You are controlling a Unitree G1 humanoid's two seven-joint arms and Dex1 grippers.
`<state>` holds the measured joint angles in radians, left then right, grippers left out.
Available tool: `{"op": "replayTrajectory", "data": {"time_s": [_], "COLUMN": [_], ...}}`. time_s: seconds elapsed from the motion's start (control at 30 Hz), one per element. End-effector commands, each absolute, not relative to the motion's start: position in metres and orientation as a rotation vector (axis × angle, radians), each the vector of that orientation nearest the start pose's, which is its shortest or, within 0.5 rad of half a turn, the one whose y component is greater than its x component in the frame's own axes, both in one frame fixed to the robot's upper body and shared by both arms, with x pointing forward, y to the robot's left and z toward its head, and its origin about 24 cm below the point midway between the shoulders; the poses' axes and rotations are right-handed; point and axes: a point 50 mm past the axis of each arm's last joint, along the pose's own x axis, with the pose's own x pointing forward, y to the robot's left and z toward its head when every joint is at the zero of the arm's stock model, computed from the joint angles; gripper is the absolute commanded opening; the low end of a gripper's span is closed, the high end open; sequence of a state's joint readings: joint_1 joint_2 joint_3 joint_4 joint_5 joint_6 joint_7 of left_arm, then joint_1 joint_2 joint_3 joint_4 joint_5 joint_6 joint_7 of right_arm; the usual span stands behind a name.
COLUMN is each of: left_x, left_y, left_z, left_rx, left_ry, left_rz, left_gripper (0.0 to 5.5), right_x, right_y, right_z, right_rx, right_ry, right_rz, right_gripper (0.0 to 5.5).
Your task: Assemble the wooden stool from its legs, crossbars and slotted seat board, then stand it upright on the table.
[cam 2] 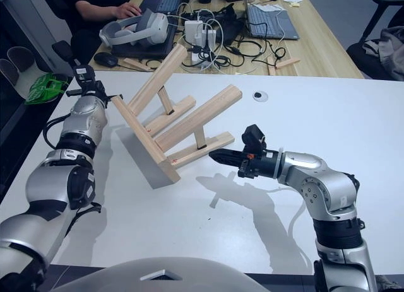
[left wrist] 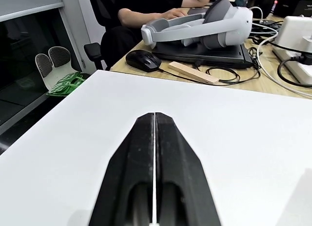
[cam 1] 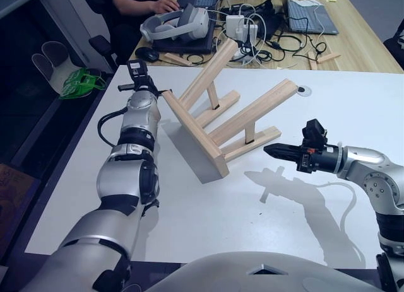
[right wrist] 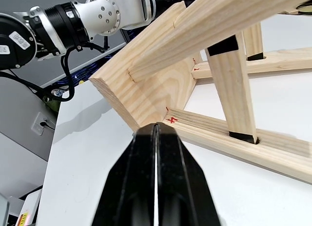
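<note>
The wooden stool [cam 1: 211,122] lies tipped on its side near the middle of the white surface [cam 1: 334,109], between the two arms. Its seat board [cam 1: 196,133] stands slanted on one edge on the side toward the surface's left edge. The right end effector [cam 1: 270,151] has its fingers pressed together, and the tip hovers well above the surface, clear of the near lower leg [cam 1: 252,144]. The right forearm reaches in level from the surface's right side. The left end effector [left wrist: 154,116] is also pressed together and holds nothing. It hangs over bare surface toward the far left corner, just left of the seat board's raised edge, with the left arm stretched forward along the left edge. The stool is pale wood and already joined: two legs lie along the surface, two slant up toward the far edge, short crossbars [cam 1: 250,133] link them, and small red marks sit at the joints.
</note>
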<state>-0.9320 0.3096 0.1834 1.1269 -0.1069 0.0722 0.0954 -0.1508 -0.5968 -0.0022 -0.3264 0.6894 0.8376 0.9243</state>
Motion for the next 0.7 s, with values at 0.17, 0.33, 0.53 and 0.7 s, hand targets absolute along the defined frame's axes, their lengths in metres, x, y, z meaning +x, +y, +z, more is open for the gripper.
{"op": "replayTrajectory", "data": {"time_s": [0.17, 0.33, 0.53, 0.7], "left_x": [0.383, 0.366, 0.340, 0.317], "left_y": [0.226, 0.216, 0.199, 0.168], "left_z": [0.084, 0.078, 0.083, 0.085], "left_rx": [0.077, 0.094, 0.095, 0.076], "left_ry": [0.258, 0.276, 0.332, 0.407], "left_rz": [0.168, 0.091, 0.025, -0.081], "left_gripper": [0.04, 0.04, 0.04, 0.04], "right_x": [0.241, 0.254, 0.256, 0.256], "right_y": [-0.174, -0.187, -0.196, -0.197], "right_z": [0.115, 0.124, 0.133, 0.134], "right_rx": [0.190, 0.218, 0.222, 0.232], "right_ry": [0.378, 0.319, 0.300, 0.292], "right_rz": [1.109, 1.011, 0.978, 0.973], "right_gripper": [0.00, 0.00, 0.00, 0.00]}}
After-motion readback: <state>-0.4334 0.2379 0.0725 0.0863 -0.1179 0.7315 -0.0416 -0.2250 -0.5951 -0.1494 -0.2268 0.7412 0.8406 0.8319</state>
